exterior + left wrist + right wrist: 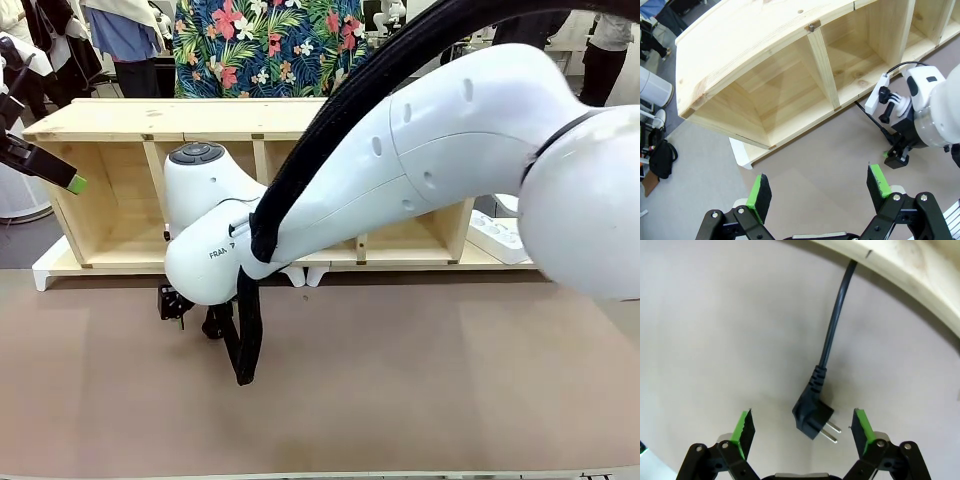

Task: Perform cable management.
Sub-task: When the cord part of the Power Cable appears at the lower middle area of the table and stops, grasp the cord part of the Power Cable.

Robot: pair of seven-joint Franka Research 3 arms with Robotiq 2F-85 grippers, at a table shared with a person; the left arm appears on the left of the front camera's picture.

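Note:
The cable's black plug point(812, 417) lies on the brown table, its two metal pins pointing right. Its thin black cord point(832, 325) runs up and passes under the edge of the wooden shelf point(900, 265). My right gripper point(803, 427) hangs open just over the plug, one green pad on each side, touching nothing. In the front view this gripper point(195, 312) sits low at the shelf's front, left of centre. My left gripper point(819, 187) is open and empty, held high off the shelf's left end. From there a stretch of the cord point(871, 119) shows on the table.
The open wooden shelf unit point(150, 118) stands along the far side on white feet. A white power strip point(498, 238) lies at its right end. My right arm and its black hose point(300, 170) cross the middle. A person in a flowered shirt stands behind.

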